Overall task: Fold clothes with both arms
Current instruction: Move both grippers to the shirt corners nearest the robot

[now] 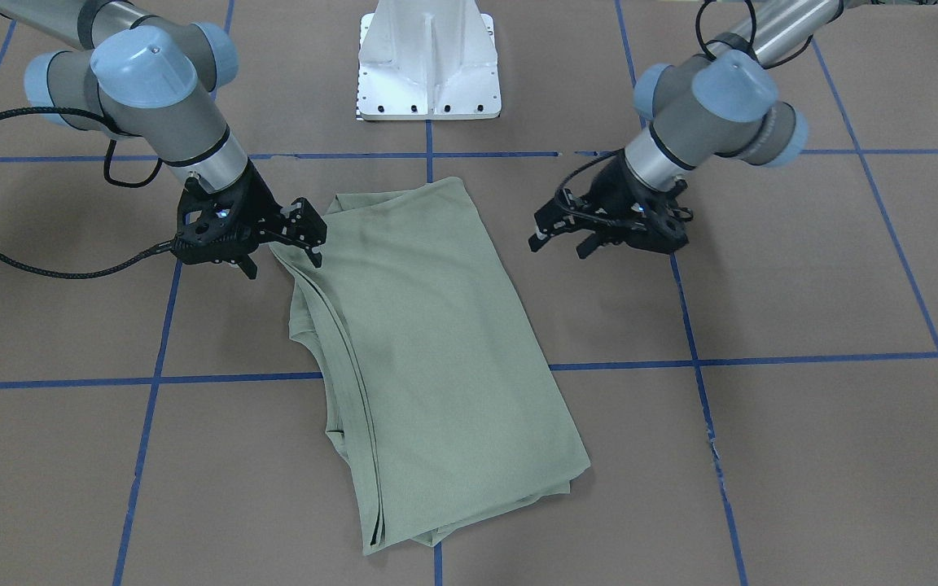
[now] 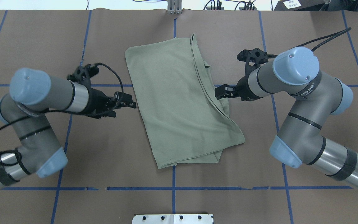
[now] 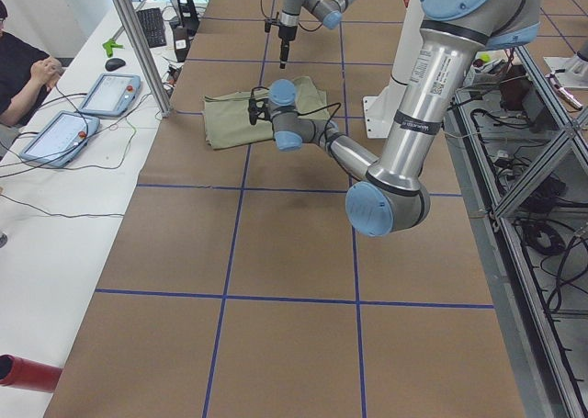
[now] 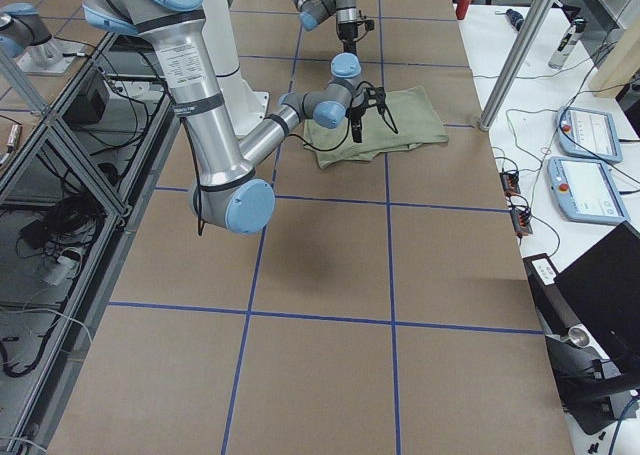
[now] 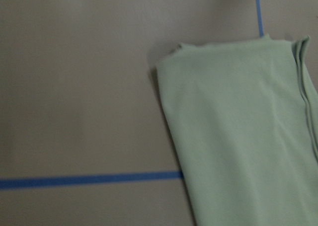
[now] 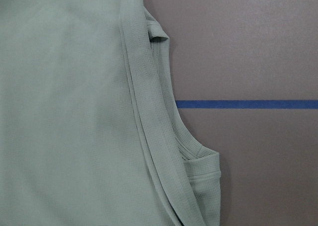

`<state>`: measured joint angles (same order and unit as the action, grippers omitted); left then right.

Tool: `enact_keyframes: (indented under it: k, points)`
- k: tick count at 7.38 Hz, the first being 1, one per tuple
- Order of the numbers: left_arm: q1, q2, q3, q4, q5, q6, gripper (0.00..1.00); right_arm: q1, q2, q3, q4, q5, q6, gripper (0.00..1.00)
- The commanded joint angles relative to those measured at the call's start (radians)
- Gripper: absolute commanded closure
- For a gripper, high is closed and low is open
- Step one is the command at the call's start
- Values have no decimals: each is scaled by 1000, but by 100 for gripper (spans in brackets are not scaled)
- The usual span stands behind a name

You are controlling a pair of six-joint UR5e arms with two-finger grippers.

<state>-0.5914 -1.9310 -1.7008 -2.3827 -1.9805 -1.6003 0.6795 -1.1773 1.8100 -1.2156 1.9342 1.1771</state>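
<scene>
One pale sage-green knit shirt (image 1: 428, 342) lies near the middle of the brown paper-covered desk (image 1: 803, 268), slanted across the blue tape grid. It is folded into a long narrow panel; top face smooth, no sleeve or neckline showing on top. Stacked layer edges and a ribbed strip stick out along one long side; layers also sit slightly uneven at the short end away from the robot.

Black two-finger right gripper (image 1: 286, 264): jaws spread, holding nothing, hovering above that layered long side, not touching the cloth. Black two-finger left gripper (image 1: 560, 244): jaws spread, empty, just beside the smooth folded side and apart from it.

Judged step: lengthwise folds look done; both grippers setting up for a crosswise fold. Next move would call for each gripper to pinch all layers at matching corners of one short end, lift together, and carry that end evenly over the other. Likely risk: lower layers slipping out on the stacked side.
</scene>
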Motion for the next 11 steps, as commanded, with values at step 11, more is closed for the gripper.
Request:
enact_keyframes:
  k: [11]
  points:
    - [268, -135, 22, 218, 175, -211, 12, 0, -15, -1, 30, -3, 29, 0]
